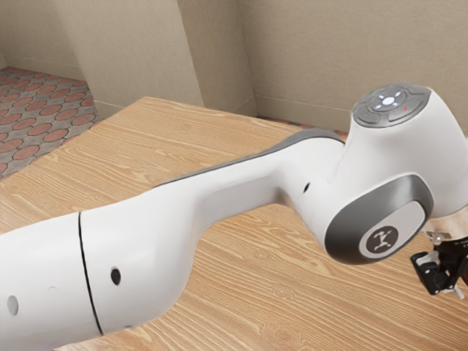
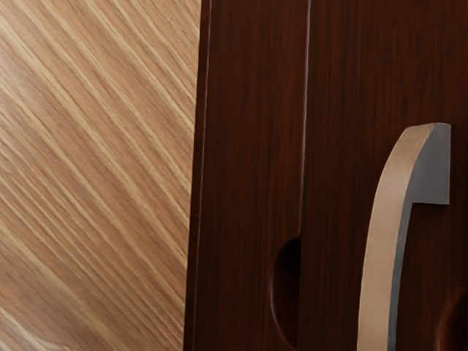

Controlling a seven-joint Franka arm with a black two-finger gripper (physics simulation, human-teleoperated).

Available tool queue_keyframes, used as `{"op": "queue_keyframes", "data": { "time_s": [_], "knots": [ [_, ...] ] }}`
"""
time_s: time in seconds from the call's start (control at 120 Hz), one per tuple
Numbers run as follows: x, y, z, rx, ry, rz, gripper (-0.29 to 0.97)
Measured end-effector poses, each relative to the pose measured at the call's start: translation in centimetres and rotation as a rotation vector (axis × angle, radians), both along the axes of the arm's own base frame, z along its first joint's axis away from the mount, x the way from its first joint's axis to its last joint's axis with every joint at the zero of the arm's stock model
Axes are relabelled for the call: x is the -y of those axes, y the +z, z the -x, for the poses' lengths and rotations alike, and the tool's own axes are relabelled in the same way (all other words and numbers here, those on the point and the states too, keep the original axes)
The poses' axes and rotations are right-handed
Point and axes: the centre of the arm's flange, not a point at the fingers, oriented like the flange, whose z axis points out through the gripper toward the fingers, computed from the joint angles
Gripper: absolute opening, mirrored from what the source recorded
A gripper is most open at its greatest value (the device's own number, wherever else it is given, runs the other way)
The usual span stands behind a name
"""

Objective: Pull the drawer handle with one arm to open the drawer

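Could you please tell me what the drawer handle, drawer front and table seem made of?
The drawer handle looks like brushed metal: matte grey, no grain. The drawer front seems dark reddish wood or veneer, fine straight grain. The table is light grained wood.

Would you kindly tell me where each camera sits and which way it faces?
Exterior view: beside the white arm, looking across the wooden table toward the room's corner; arm and black end effector show.
Wrist view: on the hand, facing the dark drawer front and its metal handle.
Shared: the wooden table.

Dark wooden drawer (image 2: 248,146) on the table; curved grey handle (image 2: 398,234)
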Motion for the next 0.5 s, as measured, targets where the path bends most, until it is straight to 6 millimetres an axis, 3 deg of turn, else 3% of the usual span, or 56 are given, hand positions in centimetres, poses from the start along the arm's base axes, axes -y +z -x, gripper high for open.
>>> {"op": "queue_keyframes", "data": {
  "time_s": [0.5],
  "knots": [
    [-0.89, 0.22, -0.15, -0.015, 0.018, 0.007, 0.48]
  ]
}}
